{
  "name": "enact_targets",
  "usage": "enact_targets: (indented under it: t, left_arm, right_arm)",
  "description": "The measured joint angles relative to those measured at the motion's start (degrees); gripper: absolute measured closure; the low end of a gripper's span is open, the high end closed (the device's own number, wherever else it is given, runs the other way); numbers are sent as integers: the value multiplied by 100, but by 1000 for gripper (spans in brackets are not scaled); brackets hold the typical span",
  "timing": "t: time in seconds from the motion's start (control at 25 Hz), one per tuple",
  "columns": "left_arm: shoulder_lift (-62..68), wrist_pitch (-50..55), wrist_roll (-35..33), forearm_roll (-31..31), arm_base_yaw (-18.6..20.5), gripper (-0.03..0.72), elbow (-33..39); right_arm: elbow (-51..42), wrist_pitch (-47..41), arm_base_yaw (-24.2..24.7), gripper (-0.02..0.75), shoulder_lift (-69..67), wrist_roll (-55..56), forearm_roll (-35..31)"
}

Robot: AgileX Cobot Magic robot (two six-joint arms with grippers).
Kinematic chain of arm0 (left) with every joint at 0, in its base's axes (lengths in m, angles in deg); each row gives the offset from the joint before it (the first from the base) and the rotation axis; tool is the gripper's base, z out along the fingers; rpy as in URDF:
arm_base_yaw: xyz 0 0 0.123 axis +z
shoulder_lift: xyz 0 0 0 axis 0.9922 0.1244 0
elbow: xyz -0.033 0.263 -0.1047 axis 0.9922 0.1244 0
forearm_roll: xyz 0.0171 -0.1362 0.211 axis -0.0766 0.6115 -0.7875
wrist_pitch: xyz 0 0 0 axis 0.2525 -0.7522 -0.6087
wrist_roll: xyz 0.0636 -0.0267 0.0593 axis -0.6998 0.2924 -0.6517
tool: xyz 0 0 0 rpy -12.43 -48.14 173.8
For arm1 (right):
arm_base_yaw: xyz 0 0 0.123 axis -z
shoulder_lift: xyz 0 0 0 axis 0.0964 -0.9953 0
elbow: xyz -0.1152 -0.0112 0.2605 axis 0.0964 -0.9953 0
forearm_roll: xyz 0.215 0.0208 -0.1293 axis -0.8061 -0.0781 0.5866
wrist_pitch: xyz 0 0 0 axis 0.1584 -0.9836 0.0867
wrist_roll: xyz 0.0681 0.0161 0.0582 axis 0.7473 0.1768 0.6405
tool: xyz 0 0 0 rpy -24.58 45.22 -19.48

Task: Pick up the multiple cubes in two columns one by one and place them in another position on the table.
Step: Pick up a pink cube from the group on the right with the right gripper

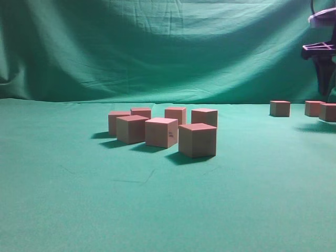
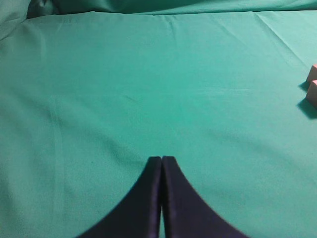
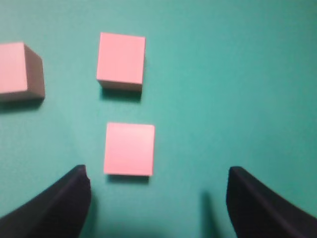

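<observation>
- Backdrop (image 1: 157, 47): wrinkled green cloth draped behind the work area, filling the upper part of the exterior view.
- Surface (image 1: 79, 199): wide, flat, covered in green cloth with faint creases. It carries every cube in view.
- Right arm (image 1: 323, 58): dark structure at the far right edge of the exterior view, raised above the right-hand cubes. Only part of it is inside the picture.
- Right jaws (image 3: 157, 193): released and spread wide, nothing between them. In the right wrist view the two dark fingers (image 3: 59, 203) stand at the lower left and lower right, above the surface.
- Left jaws (image 2: 161, 163): clenched. The two dark tips meet with no gap and grasp nothing; bare green cloth lies under and ahead of them.
- Main cluster of cubes (image 1: 163, 128): seven reddish-pink cubes near the middle of the surface, in two rough rows. The front cube (image 1: 198, 139) stands nearest the camera, at the right of the cluster. The cubes stand close together; whether any touch cannot be told.
- Right-hand group of cubes (image 1: 310, 108): three cubes well apart from the cluster, near the right edge. One cube (image 1: 280, 108) stands to the left of the other two.
- The right wrist view shows three cubes from above, all resting on the surface and apart from each other. The nearest cube (image 3: 129, 148) lies just ahead of the left finger, not between the jaws.
- Two cube edges (image 2: 312, 85) show at the right border of the left wrist view, well apart from the left jaws.
</observation>
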Motion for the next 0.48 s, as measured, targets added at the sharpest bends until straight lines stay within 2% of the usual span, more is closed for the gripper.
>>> enact_targets:
  t: [0.04,0.08,0.24,0.48]
  left_arm:
    - [0,0,0,0,0,688,0]
    - [0,0,0,0,0,688,0]
    - [0,0,0,0,0,688,0]
    - [0,0,0,0,0,688,0]
  right_arm:
    - [175,-29,0,176,-142,-8,-21]
    - [356,-59,0,217,-285,-22,-50]
    - [889,-289,0,202,-786,-112,-209]
    - [1021,-410,0,202,-1073,-513,-708]
